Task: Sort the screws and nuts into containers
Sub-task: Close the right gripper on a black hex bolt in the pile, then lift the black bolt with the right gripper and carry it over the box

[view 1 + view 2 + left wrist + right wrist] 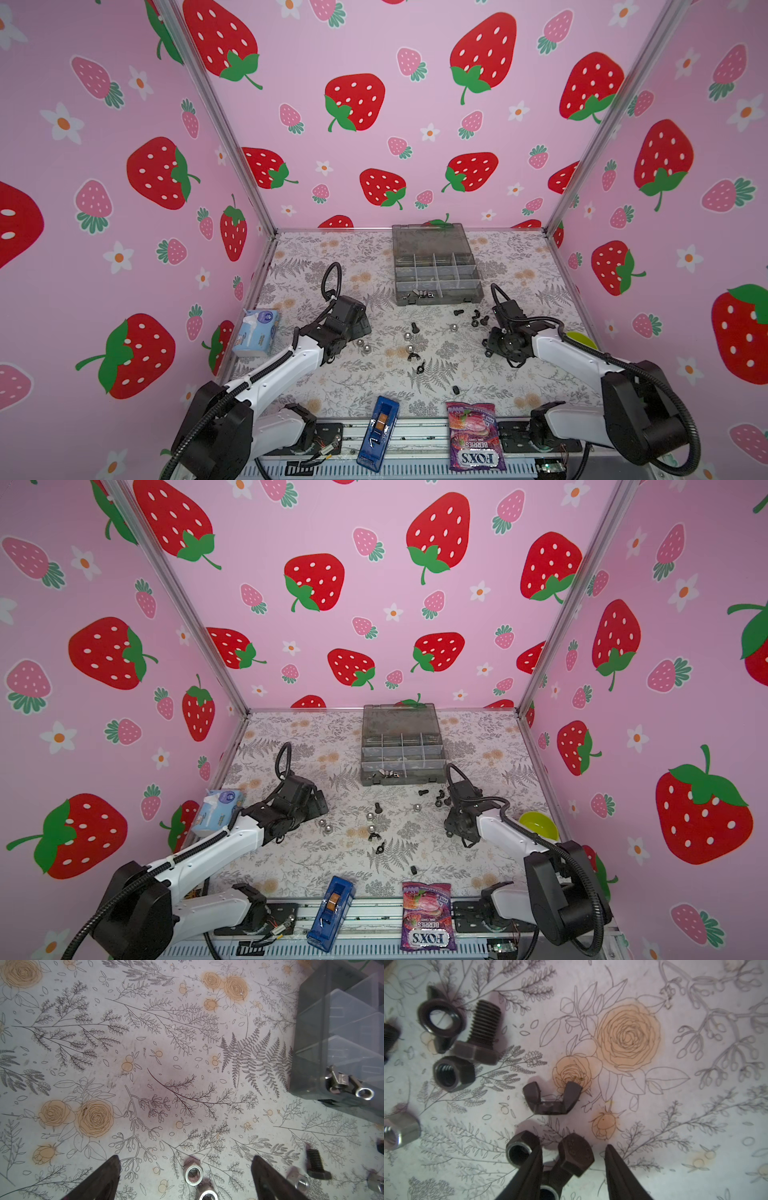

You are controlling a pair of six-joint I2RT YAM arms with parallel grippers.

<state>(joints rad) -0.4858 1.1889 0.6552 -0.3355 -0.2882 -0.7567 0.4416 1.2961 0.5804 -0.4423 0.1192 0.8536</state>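
Left hand (185, 1157): released, spread wide; silver nuts (193, 1174) on bench (145, 1064) between fingers (99, 1180).
Right hand (572, 1145): released; black screw (576, 1157) loose in its gap.

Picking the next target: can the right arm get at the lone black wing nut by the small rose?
Probably yes: the wing nut lies on its own just ahead of the open right end effector, though a bolt stands between its jaws.

Pink walls (374, 41) printed with red strawberries and white flowers enclose a tabletop (519, 374) covered in grey fern-and-rose paper; silver posts (218, 116) mark the corners.
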